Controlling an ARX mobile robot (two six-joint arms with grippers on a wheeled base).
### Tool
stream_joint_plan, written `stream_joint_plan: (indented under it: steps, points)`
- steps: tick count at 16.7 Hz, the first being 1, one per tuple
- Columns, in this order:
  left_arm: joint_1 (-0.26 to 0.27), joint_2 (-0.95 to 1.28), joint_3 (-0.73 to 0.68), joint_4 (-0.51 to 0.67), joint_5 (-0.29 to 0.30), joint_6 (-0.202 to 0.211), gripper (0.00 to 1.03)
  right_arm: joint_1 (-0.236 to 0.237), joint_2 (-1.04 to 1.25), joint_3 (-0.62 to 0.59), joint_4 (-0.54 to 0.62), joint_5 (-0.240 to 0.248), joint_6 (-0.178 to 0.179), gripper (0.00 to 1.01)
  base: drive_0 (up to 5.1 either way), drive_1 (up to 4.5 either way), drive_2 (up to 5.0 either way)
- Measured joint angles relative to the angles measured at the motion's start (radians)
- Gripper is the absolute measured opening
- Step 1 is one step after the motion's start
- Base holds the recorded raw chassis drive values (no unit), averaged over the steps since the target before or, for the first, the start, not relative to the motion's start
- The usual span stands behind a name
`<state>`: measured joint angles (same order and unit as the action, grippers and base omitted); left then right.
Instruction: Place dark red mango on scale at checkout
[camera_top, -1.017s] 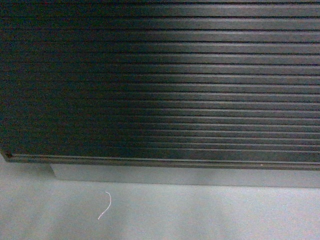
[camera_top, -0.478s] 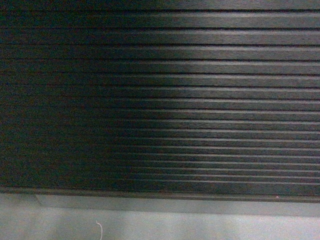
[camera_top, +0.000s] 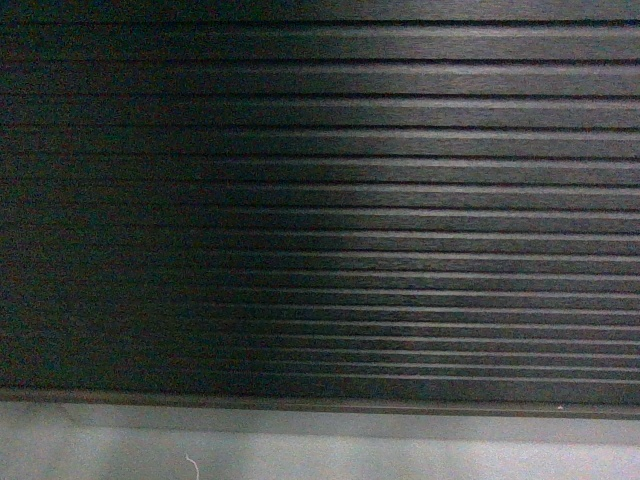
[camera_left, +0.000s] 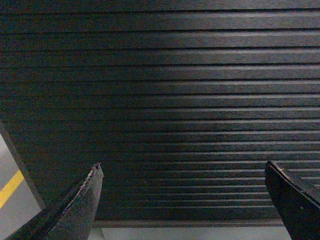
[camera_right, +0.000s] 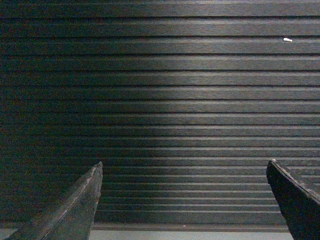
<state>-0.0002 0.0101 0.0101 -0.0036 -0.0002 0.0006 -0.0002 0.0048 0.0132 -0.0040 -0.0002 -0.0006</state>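
Observation:
The checkout (camera_top: 320, 200) shows only as its dark, horizontally slatted front, which fills the head view and both wrist views (camera_left: 165, 90) (camera_right: 165, 90). Its top is out of view. The dark red mango and the scale are out of view. My left gripper (camera_left: 182, 167) is open, its two dark fingers wide apart with nothing between them, facing the slats. My right gripper (camera_right: 184, 166) is open in the same way and holds nothing. Neither gripper appears in the head view.
Grey floor (camera_top: 320, 455) runs along the counter's base, with a small white thread (camera_top: 190, 464) lying on it. The counter's left corner (camera_left: 20, 165) shows in the left wrist view, with a yellow floor line (camera_left: 10, 187) beyond it. A white speck (camera_right: 287, 39) sits on a slat.
The head view has closed in on the counter front: the slats look larger, the base edge has dropped lower in frame, and the white thread has slid toward the bottom edge.

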Motion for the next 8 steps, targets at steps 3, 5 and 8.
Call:
stream_joint_plan:
  steps: [3, 5, 8]
  points:
    - [0.000, 0.000, 0.000, 0.000, 0.000, 0.000, 0.98, 0.000, 0.000, 0.000, 0.000, 0.000, 0.000, 0.98, 0.0, 3.38, -3.4]
    - [0.000, 0.000, 0.000, 0.000, 0.000, 0.000, 0.98, 0.000, 0.000, 0.000, 0.000, 0.000, 0.000, 0.98, 0.0, 3.38, -3.4]
    - [0.000, 0.000, 0.000, 0.000, 0.000, 0.000, 0.98, 0.000, 0.000, 0.000, 0.000, 0.000, 0.000, 0.98, 0.0, 3.38, -3.4]
